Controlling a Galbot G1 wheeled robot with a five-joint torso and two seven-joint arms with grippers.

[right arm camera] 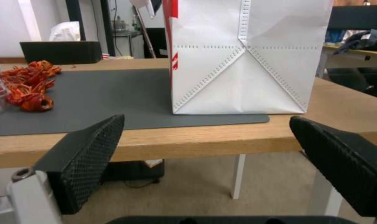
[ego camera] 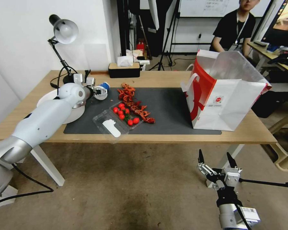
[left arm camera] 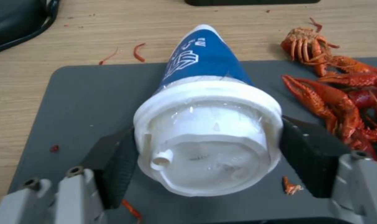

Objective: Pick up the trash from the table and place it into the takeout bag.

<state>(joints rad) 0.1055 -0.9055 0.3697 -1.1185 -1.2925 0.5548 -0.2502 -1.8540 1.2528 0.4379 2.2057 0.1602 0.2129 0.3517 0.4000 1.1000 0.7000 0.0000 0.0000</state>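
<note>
One blue-and-white lidded cup clamped in left gripper — right gripper wide open, empty.

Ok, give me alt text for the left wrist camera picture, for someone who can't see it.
The left pincer grips a blue-and-white lidded cup lying on its side, one black finger against each side of its white lid. The cup lies on a dark grey mat on a wooden table, with red crayfish shells beside it.
</note>
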